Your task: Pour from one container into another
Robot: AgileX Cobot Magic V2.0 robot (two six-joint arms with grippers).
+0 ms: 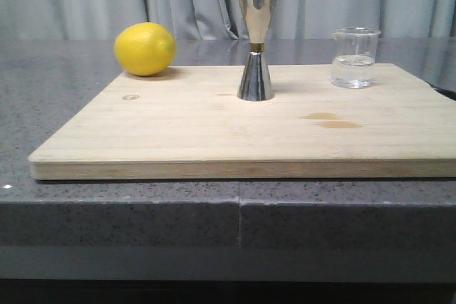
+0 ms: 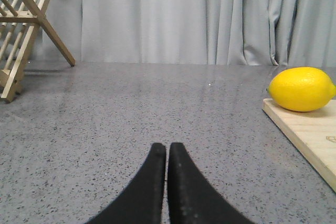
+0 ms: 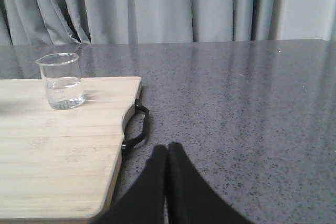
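Note:
A small clear glass beaker [image 1: 355,58] with some clear liquid stands upright at the back right of the wooden cutting board [image 1: 214,133]; the right wrist view shows the beaker [image 3: 61,81] too. The tall steel jigger [image 1: 256,40] stands upright near the board's back middle. My left gripper [image 2: 167,147] is shut and empty, low over the grey counter to the left of the board. Off the board's right end, my right gripper [image 3: 167,147] is also shut with nothing in it. Neither gripper shows in the front view.
A yellow lemon [image 1: 144,48] rests at the board's back left corner, also in the left wrist view [image 2: 301,88]. A wooden rack [image 2: 23,30] stands on the counter far left. The board has a black handle [image 3: 136,127] at its right end. Grey curtains hang behind.

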